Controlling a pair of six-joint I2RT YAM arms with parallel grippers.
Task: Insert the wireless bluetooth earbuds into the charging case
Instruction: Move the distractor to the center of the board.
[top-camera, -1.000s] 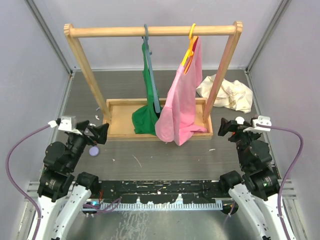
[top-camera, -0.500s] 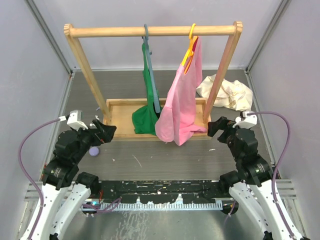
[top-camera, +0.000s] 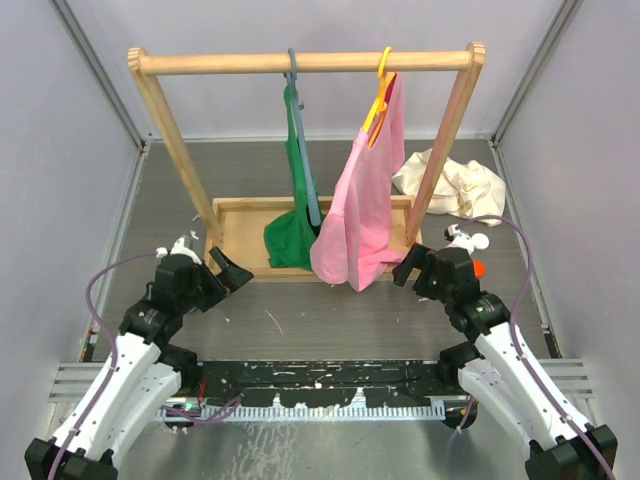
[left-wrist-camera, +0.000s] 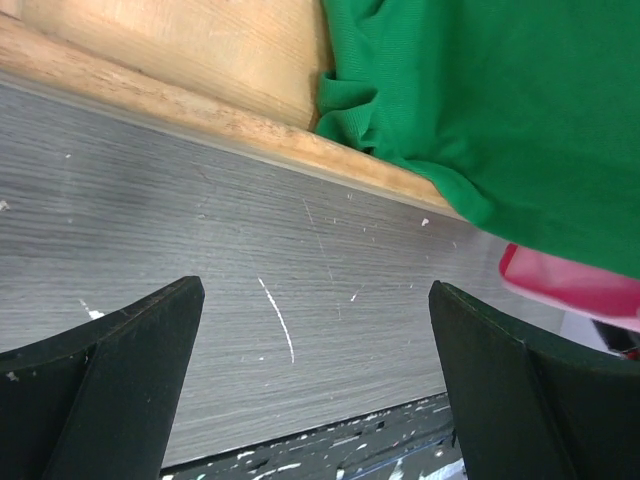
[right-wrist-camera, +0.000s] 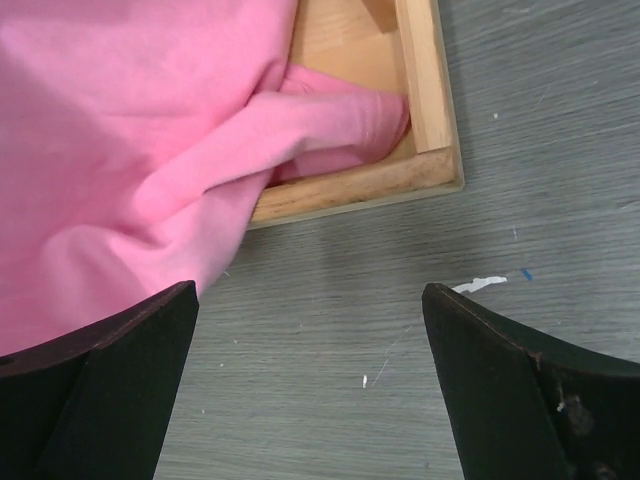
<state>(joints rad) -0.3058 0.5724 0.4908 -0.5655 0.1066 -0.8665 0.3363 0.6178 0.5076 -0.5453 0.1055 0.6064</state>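
As they swing forward from folded poses, the left pincer (top-camera: 235, 270) and right pincer (top-camera: 403, 270) hang released and empty, the rack tray (top-camera: 250, 203) just ahead of each; neither earbuds nor charging case shows in any view, so the task looks barely begun

I read bright, even, diffuse light across the table (top-camera: 330, 312), with soft shadows. In both wrist views the near fingers (left-wrist-camera: 110, 390) render dark and slightly soft.
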